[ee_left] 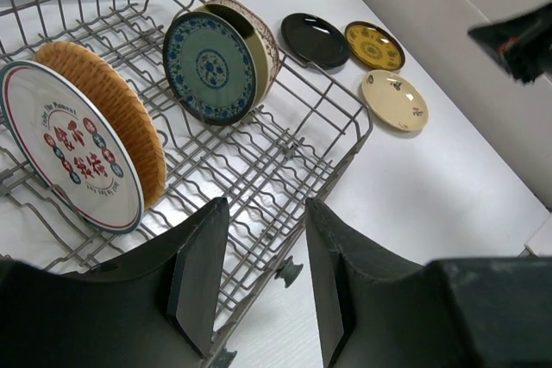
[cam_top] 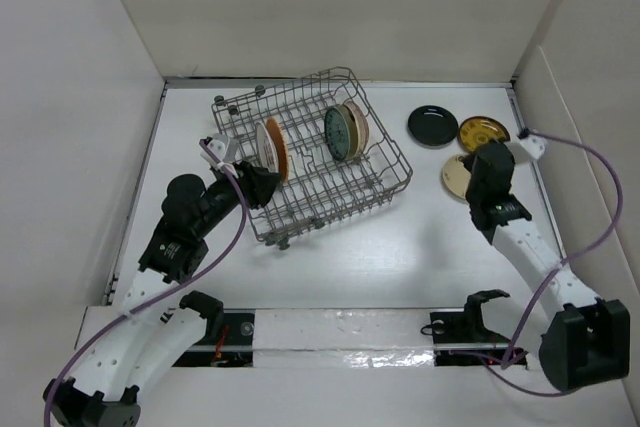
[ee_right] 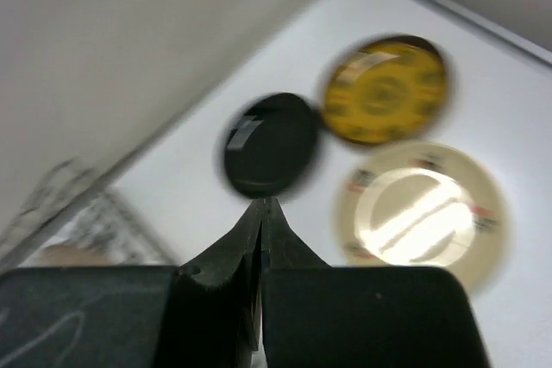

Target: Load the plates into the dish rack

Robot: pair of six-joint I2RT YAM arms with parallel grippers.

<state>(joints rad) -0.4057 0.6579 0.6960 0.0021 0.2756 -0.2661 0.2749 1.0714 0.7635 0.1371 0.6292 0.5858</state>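
The grey wire dish rack (cam_top: 385,192) lies at an angle in the middle of the table. Standing in it are a white printed plate (ee_left: 73,157), an orange woven plate (ee_left: 116,109), a teal plate (ee_left: 210,66) and a cream one (ee_left: 263,40) behind it. Flat on the table to its right lie a black plate (cam_top: 432,125), a yellow plate (cam_top: 483,132) and a cream plate (cam_top: 453,177). My left gripper (ee_left: 266,213) is open and empty over the rack's near left edge. My right gripper (ee_right: 266,202) is shut and empty, hovering above the three loose plates.
White walls (cam_top: 580,97) box in the table on three sides, close to the loose plates on the right. The right arm (ee_left: 517,36) shows at the edge of the left wrist view. A taped strip (cam_top: 340,332) runs along the near edge.
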